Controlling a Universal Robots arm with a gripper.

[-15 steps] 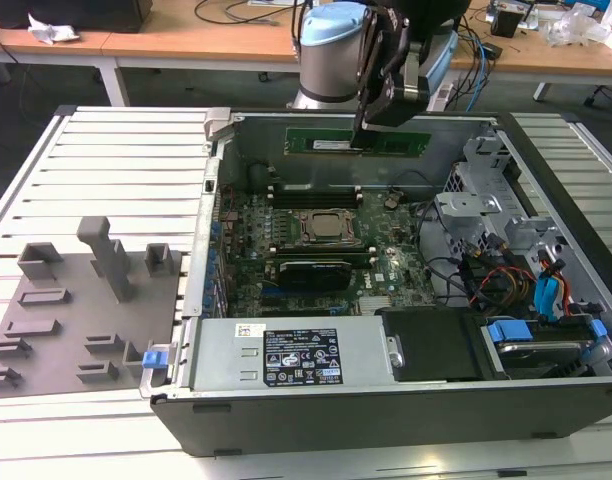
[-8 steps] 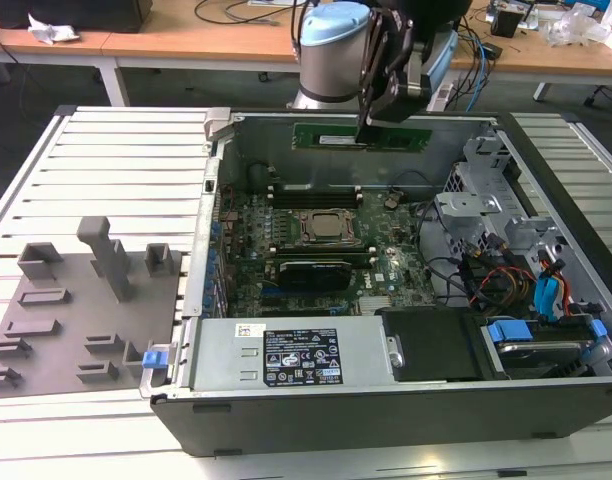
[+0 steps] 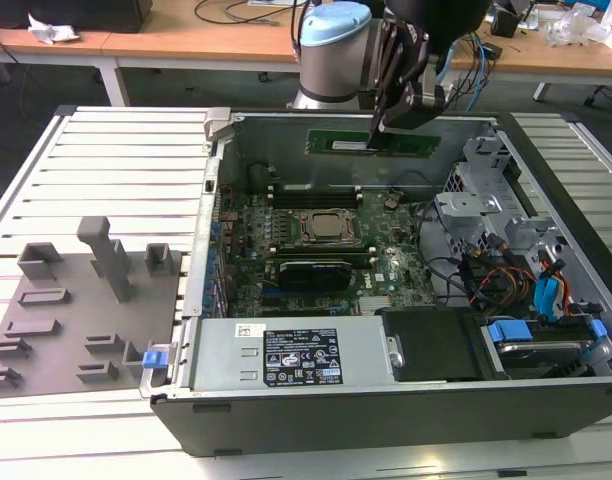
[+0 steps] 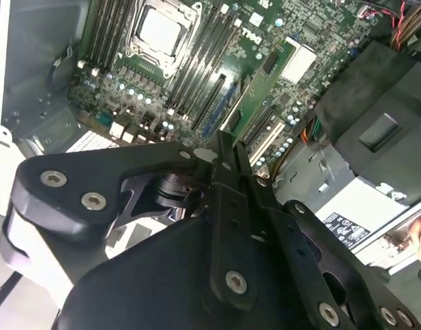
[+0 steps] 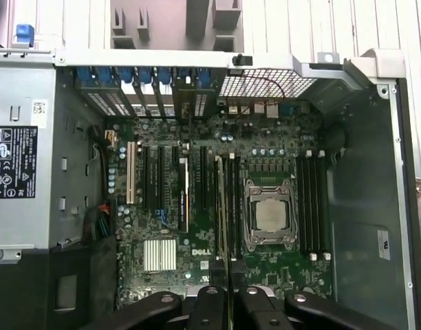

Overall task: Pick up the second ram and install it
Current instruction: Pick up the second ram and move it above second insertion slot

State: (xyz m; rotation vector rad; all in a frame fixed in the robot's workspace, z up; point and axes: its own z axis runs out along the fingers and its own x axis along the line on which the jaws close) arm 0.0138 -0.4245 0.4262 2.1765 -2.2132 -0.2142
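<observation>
gripper (image 3: 378,128) pinched tight on the second ram (image 3: 331,142). fingers clamp the strip's upper edge near its middle, so the green board sticks out to both sides of the fingertips. ram is in the air, level, hanging under the gripper above the far side of the open computer case (image 3: 386,415).

first wrist view: ram (image 5: 223,220) shows edge-on, running straight out from the gripper (image 5: 223,295). the motherboard (image 5: 265,268) lies well beyond it, and the processor socket (image 5: 269,214) sits just to one side of the strip's line.

second wrist view: ram (image 4: 279,65) juts out past the gripper (image 4: 228,148), apart from the board.

progress: pick-up looks done, ram is off its rest and held over the case. left to do: it is not seated and touches no memory slot (image 5: 310,199). can't tell whether a first ram is already in.
</observation>
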